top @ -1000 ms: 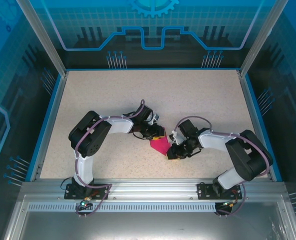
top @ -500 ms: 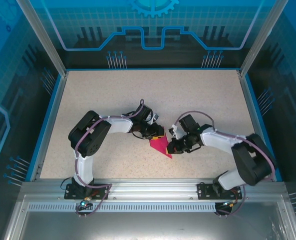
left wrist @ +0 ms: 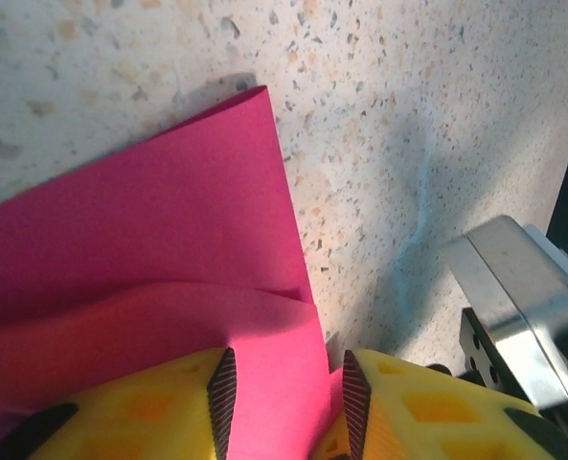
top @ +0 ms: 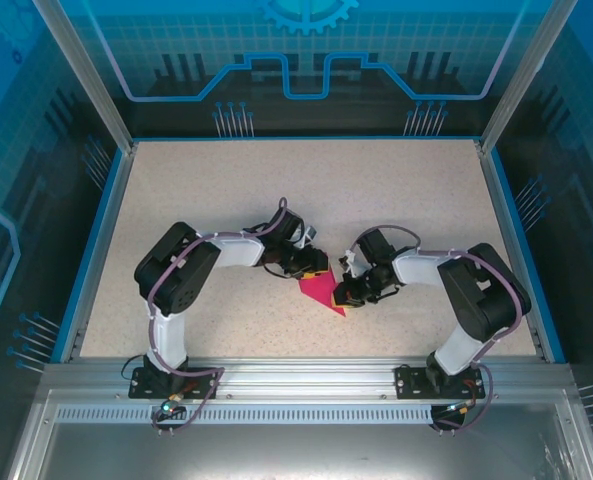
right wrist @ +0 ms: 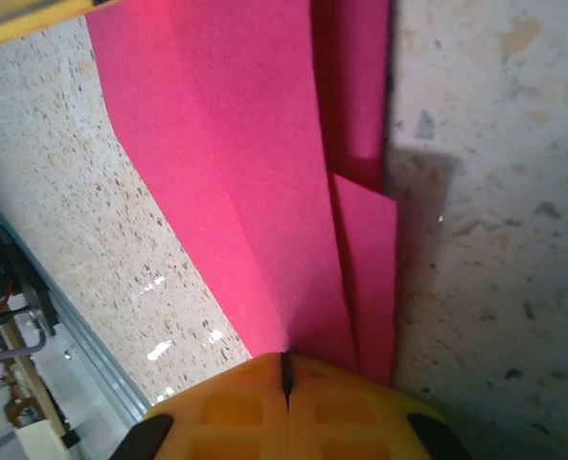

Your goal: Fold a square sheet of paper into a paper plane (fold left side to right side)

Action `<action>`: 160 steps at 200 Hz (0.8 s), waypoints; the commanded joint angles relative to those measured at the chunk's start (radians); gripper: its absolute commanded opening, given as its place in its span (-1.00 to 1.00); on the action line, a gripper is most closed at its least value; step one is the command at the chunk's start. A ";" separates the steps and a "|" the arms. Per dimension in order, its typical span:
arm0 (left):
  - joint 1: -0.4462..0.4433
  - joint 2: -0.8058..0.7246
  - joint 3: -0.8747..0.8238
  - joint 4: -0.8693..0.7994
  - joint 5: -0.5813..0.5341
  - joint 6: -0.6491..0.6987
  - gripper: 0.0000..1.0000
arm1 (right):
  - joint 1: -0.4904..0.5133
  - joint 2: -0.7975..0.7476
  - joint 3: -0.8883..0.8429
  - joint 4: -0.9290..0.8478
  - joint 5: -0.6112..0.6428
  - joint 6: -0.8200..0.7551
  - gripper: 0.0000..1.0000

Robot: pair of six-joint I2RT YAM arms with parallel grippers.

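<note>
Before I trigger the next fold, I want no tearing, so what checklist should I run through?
1. Right gripper shut on the paper: ok, the fingers meet with the paper running into them.
2. Left gripper open: ok, jaws apart with paper between them.
3. Layers lying flat: not ok, a flap bulges up by the left gripper.
4. Crease pressed sharp: cannot tell.
5. Paper well inside the table edges: ok.
</note>
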 commanded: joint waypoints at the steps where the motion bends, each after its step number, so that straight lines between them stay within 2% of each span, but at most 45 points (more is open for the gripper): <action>1: 0.012 -0.094 -0.044 0.021 -0.007 0.052 -0.20 | -0.028 0.061 -0.060 0.021 0.060 0.015 -1.00; 42: -0.034 -0.182 -0.090 0.075 0.027 0.103 -0.22 | -0.045 0.069 -0.082 0.043 0.036 0.011 -1.00; 102: -0.087 -0.088 -0.087 0.125 0.084 0.079 -0.35 | -0.046 0.077 -0.070 0.040 0.030 -0.009 -1.00; 160: -0.089 -0.029 -0.050 0.072 0.092 0.085 -0.35 | -0.046 0.069 -0.066 0.034 0.027 -0.008 -1.00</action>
